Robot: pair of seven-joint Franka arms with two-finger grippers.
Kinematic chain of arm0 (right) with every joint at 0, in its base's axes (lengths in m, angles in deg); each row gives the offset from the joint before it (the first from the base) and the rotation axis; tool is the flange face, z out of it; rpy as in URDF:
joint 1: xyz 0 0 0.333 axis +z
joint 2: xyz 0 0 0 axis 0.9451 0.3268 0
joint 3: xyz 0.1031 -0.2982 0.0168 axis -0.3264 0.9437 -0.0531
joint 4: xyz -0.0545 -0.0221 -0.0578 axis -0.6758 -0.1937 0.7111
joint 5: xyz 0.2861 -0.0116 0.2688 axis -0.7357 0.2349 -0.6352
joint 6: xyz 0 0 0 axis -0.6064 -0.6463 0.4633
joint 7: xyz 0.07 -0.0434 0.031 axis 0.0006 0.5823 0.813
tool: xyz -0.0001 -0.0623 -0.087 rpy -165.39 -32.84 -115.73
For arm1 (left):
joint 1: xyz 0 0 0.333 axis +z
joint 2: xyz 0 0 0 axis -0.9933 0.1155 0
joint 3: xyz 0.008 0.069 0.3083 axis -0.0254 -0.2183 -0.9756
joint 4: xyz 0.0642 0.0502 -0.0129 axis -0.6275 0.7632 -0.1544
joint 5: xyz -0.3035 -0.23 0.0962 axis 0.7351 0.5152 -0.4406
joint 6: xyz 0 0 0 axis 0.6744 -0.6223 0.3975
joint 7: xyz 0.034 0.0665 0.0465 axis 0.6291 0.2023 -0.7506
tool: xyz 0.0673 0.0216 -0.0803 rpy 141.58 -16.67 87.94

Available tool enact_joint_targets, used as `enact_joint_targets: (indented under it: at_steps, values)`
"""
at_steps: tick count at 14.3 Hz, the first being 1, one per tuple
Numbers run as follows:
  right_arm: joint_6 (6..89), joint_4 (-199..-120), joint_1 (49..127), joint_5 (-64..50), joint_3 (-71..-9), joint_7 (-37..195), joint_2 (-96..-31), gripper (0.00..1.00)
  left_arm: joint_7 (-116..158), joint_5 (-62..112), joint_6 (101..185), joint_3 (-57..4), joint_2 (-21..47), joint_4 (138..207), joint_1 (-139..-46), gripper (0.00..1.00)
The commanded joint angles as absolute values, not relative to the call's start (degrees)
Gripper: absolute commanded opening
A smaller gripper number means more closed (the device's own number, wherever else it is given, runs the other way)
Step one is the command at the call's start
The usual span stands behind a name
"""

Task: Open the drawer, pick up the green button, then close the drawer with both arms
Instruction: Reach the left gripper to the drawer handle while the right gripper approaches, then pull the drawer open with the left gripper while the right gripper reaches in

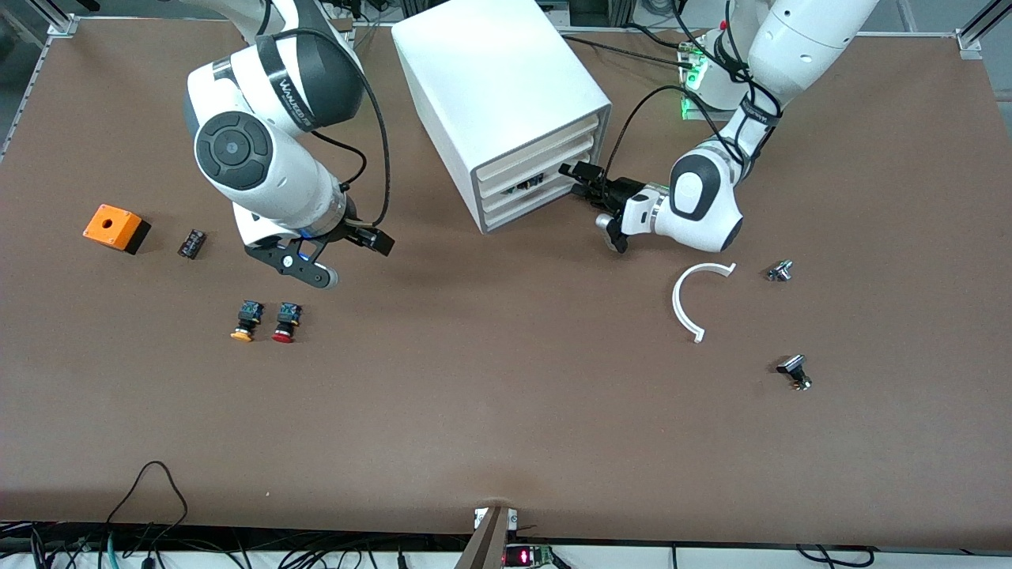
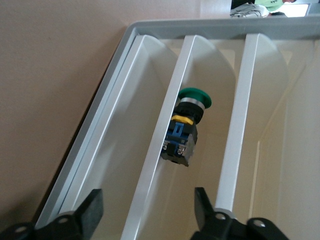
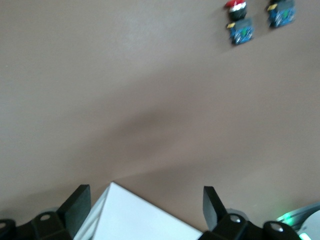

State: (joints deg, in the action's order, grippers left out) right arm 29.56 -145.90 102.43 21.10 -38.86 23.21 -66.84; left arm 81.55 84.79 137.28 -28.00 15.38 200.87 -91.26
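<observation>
Right jaws: the right gripper [image 1: 336, 251] hangs spread wide and empty over bare table toward the right arm's end; this arm is moving
Left jaws: the left gripper [image 1: 583, 183] is spread wide at the cabinet's front, its fingertips [image 2: 92, 202] apart with nothing between them
Orange box [image 1: 116, 227]: near the table edge at the right arm's end
Orange-capped pushbutton [image 1: 246, 321] and red-capped pushbutton [image 1: 285, 322]: side by side, nearer the front camera than the right gripper
Cabinet [image 1: 506, 103]: near the edge where the bases stand, mid-table, four drawers stacked
Drawer [image 2: 150, 150]: still shut, judging by the left wrist view
Button [image 2: 184, 131]: green cap, lying on its side in that drawer, leaning on a white divider
White curved strip [image 1: 696, 300]: toward the left arm's end
Risk: probably the fingers strike the drawer front or divider instead of straddling the button, knocking it deeper
Risk: likely a tilted pinch on the round cap slips
</observation>
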Motion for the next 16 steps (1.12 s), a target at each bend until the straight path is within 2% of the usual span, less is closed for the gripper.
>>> enact_joint_targets:
  at_steps: [1, 4, 7, 8, 16]
  values:
    - [31.74, -145.20, 102.74, 18.66, -38.55, 19.15, -65.95, 0.99, 88.88, 89.75, 137.98, -27.34, 18.14, 201.47, -91.36, 0.69]
    - [32.89, -141.26, 104.58, 18.66, -38.55, 14.32, -63.68, 0.99, 91.72, 92.05, 137.98, -27.07, 19.12, 201.47, -91.98, 0.58]
    - [32.89, -136.69, 105.37, 18.66, -38.55, 11.41, -61.21, 0.99, 91.72, 92.05, 137.72, -27.07, 19.12, 201.47, -91.98, 0.10]
    - [32.98, -135.89, 105.55, 18.58, -38.55, 10.36, -60.86, 0.99, 91.72, 92.05, 137.63, -27.07, 19.12, 201.47, -91.89, 0.00]
    - [33.68, -127.81, 106.60, 15.06, -38.55, 1.22, -56.73, 0.99, 90.93, 91.26, 137.46, -27.95, 19.03, 199.28, -90.14, 0.00]
